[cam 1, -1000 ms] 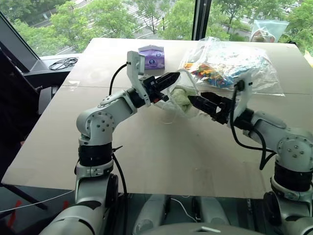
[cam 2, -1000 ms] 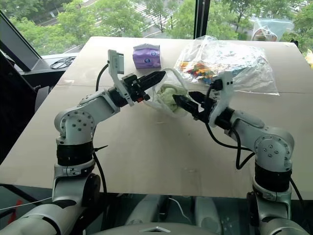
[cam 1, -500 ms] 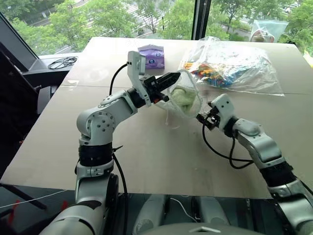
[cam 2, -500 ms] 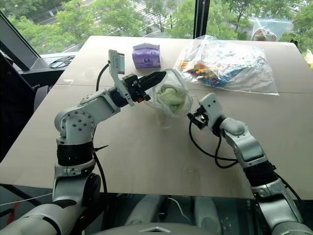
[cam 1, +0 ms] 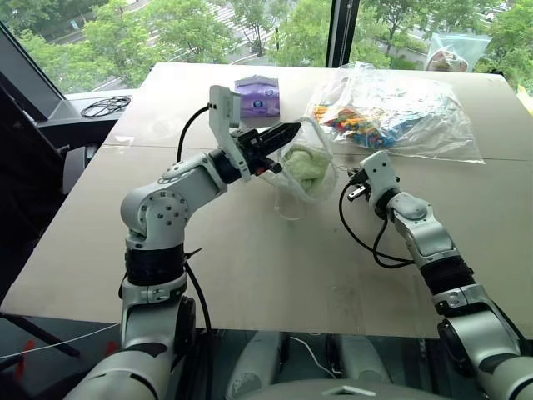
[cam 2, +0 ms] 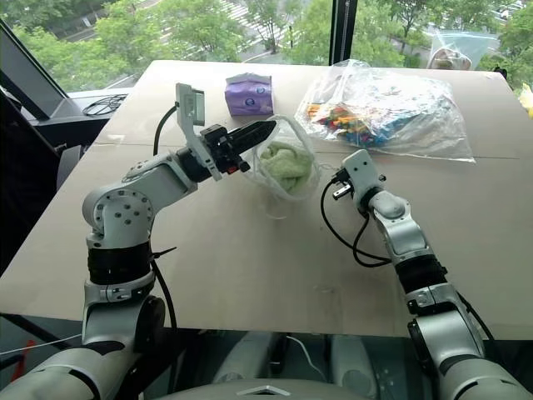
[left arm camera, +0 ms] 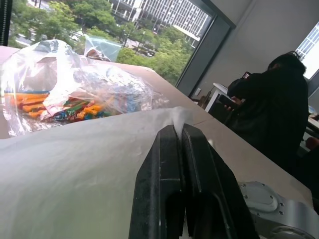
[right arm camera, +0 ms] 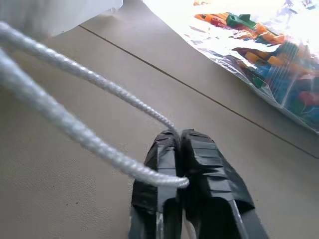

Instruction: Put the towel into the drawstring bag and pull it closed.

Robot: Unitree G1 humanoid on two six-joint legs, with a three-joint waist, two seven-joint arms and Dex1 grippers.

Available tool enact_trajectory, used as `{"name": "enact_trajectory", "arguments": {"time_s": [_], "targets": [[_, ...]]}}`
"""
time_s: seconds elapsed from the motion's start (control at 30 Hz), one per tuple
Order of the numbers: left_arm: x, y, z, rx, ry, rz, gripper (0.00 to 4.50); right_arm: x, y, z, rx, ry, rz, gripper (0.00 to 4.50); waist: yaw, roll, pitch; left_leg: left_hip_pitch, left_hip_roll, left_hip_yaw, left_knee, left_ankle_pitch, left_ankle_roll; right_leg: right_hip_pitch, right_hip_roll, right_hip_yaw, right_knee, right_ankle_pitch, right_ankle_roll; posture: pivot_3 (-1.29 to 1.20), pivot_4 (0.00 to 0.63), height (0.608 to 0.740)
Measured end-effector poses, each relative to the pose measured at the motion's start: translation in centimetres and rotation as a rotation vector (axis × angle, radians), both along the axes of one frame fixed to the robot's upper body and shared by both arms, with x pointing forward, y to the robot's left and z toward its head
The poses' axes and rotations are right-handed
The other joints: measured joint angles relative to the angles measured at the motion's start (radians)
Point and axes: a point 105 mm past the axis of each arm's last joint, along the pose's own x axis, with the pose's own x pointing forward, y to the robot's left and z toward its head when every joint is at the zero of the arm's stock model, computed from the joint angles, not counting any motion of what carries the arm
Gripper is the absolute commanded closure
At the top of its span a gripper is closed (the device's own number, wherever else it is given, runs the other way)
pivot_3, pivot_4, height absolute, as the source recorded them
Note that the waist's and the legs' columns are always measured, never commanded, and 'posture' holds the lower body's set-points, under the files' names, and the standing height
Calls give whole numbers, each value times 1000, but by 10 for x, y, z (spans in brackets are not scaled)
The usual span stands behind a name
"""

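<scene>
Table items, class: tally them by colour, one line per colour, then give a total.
White: 1, the drawstring bag
Light green: 1, the towel inside it
Purple: 1, the tissue pack
Clear with colourful pieces: 1, the plastic bag
Total: 4

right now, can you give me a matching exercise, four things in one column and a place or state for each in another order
Things:
1. light-green fluffy towel
2. white drawstring cord
3. purple tissue pack
4. clear plastic bag of colourful pieces

Places or states:
A. lying at the table's far right
B. inside the white thin fabric bag
C. pinched by the right end effector
D. on the table beyond the left end effector

Pairs: 1-B, 2-C, 3-D, 4-A
</scene>
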Motion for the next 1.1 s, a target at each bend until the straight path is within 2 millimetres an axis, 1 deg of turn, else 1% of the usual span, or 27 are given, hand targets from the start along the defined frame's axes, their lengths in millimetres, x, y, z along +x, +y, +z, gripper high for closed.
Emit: {"name": "enact_trajectory", "arguments": {"time_s": [0.27, 0.33, 0.4, 0.43, 0.47, 0.6, 0.63, 0.77, 0.87, 0.93, 1.0, 1.03, 1.1], "targets": [[10, 2, -5, -11, 43, 16, 4500, -21, -9, -1, -36, 14, 13, 4477, 0, 0, 0, 0, 0, 0, 1, 0, 0, 0, 0, 0, 1, 0, 0, 0, 150, 739], [15, 4, -7, 3, 48, 37, 4500, -23, -10, 4, -42, 10, 14, 4477, -1, 0, 0, 0, 0, 0, 1, 0, 0, 0, 0, 0, 2, 0, 0, 0, 150, 739], [20, 7, -9, 4, 54, 57, 4500, -23, -12, 13, -33, -6, 2, 4477, -1, 0, 0, 0, 0, 0, 1, 0, 0, -1, 0, 0, 4, 0, 0, 0, 150, 739], [21, 8, -10, 3, 56, 64, 3905, -23, -14, 18, -30, -16, -6, 4500, 0, 0, 0, 0, 0, 0, 1, 0, 0, -1, 0, 0, 4, 0, 0, 0, 150, 739], [22, 9, -11, -2, 57, 62, 3602, -21, -16, 22, -31, -22, -15, 4500, 0, 0, 0, 0, 0, 0, 1, 0, 0, -1, 0, 0, 5, 0, 0, 0, 150, 739], [23, 11, -12, 34, 41, 69, 1888, -15, -17, 39, -31, -48, -36, 4500, -1, 0, 0, 0, 0, 1, 1, 0, 0, -2, 0, 1, 5, 0, 0, 0, 150, 739], [24, 13, -14, 50, 39, 80, 1402, -14, -15, 43, -32, -56, -35, 4500, 0, 0, 0, 0, 0, 1, 2, 0, 0, -2, 0, 1, 5, 0, 0, 0, 150, 739], [23, 26, -10, 62, 18, 106, 1402, -11, -15, 52, -33, -71, -44, 4500, -1, 0, 0, 0, 0, 1, 1, 0, 0, -2, 0, 1, 5, 0, 0, 0, 150, 739], [17, 47, 2, 19, -15, 132, 1402, -9, -16, 56, -32, -78, -61, 4500, -2, 0, 0, -1, 0, 1, 1, 0, 0, -3, 0, 2, 5, 0, 0, 0, 150, 739], [9, 64, 4, 30, -27, 151, 1402, -8, -15, 59, -33, -88, -66, 4500, -5, 0, 0, 0, 1, 2, 0, 0, 0, -4, 0, 3, 5, 0, 0, 0, 150, 739], [0, 77, -8, 74, 3, 152, 1402, -6, -16, 63, -31, -98, -76, 4500, -7, 0, 0, 0, 1, 3, -1, 0, 0, -4, 0, 4, 5, 0, 0, 0, 150, 739], [-8, 87, -21, 118, 36, 151, 1402, -5, -15, 66, -28, -108, -80, 4500, -11, 1, 0, 0, 1, 4, -1, 0, 0, -4, 0, 5, 5, 0, -1, 0, 150, 739], [-21, 103, -55, 212, 131, 158, 1402, -3, -16, 74, -19, -131, -95, 4500, -17, 1, 1, 0, 1, 4, -2, 0, 0, -5, 0, 5, 5, 0, -1, 0, 150, 739]]}}
